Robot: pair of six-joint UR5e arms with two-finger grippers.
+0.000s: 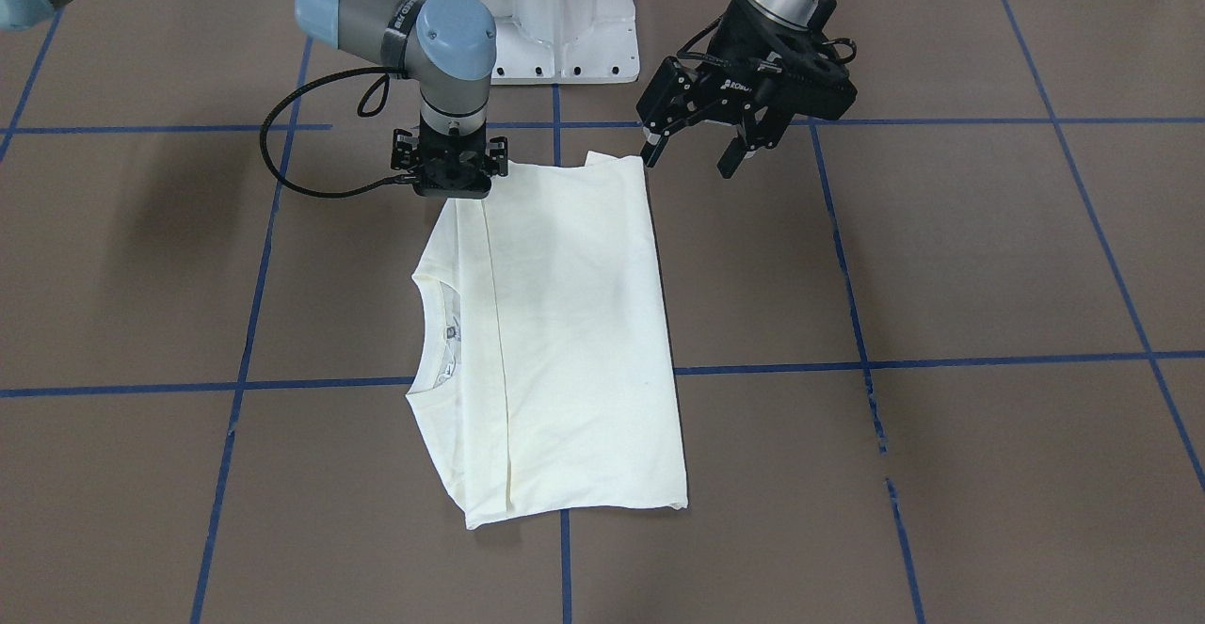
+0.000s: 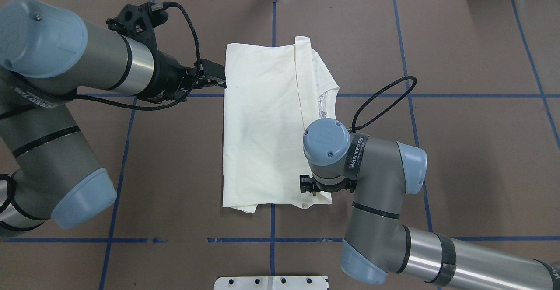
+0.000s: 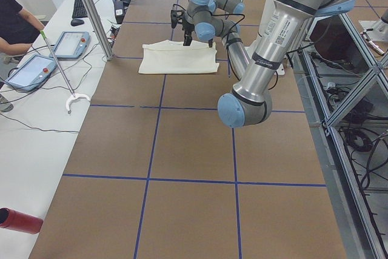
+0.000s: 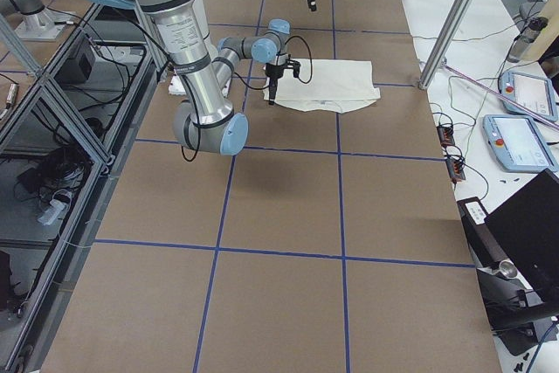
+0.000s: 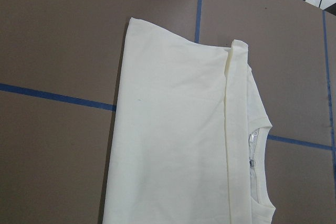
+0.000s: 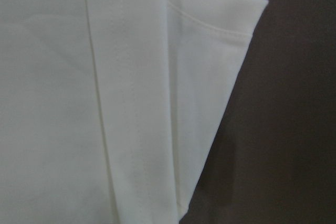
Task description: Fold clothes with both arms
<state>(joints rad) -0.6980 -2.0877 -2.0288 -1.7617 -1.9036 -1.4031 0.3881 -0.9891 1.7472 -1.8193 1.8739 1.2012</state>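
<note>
- At the middle of the table point(image 1: 941, 248), the shirt point(image 1: 565, 323) lies flat. It is folded to a long rectangle, plain side up, with its collar point(image 1: 435, 342) on my right-hand side and one short edge toward my base.
- On that near edge, my right claw point(image 1: 452, 177) points straight down at the collar-side corner. I judge it is there either to pin the corner or to take hold of it for the next fold.
- My left claw point(image 1: 687, 161) hangs high above the table by the shirt's left long edge, fingers spread wide, holding nothing. I read that as readiness to come down to the other near corner so both corners can be lifted together; taking one alone would likely skew the rectangle.
- My right claw is spread wide, not pinching cloth, though my cameras hardly show it. The right wrist camera shows nothing but cloth, fold lines and bare table close up.
- The only print that shows is on a small label inside the collar; any other there may be is face down or folded inside.
- Both sleeves are out of sight. Only a long fold edge point(image 1: 497, 342) runs the shirt's length beside the collar.
- From overhead, the near corner on my left looks slightly rumpled point(image 2: 245, 207), and I cannot make out how many layers sit there.
</note>
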